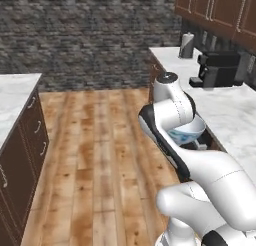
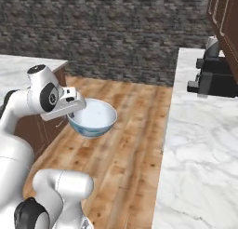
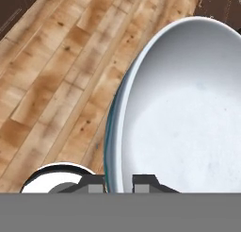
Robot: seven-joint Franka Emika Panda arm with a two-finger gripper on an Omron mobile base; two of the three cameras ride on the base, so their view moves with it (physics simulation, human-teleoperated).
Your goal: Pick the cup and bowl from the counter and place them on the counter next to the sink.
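The gripper [image 3: 119, 184] holds the round, wide, pale blue-white glossy bowl [image 2: 94, 116] by its rim. In the hand view the two dark fingers [image 3: 96, 185] stand narrow, one on each side of the bowl wall, with the darker teal-blue outside of the bowl against the left finger and the pale inside against the right one.

In the right base view the bowl hangs upright in the air at the end of the white arm, over the brown wooden plank floor [image 2: 130, 144], clear of every surface. The gripper [image 2: 73, 112] meets the bowl at the rim on the side nearest the arm.

In the left base view the bowl [image 1: 192, 131] shows partly, behind the white forearm, just beside the edge of the white marble bench with grey veins [image 1: 235, 115] on the right.

A black coffee machine [image 1: 218, 70] stands on that bench, far from the bowl, below dark brown wall cabinets [image 1: 220, 10]. A grey cylindrical container [image 1: 186, 45] stands beyond it, near the far end of the bench. A second marble bench section [image 1: 12, 100] over brown cabinets lies at the left, well apart from the bowl, across the floor. A dark grey stone wall [image 2: 107, 32] closes the background.
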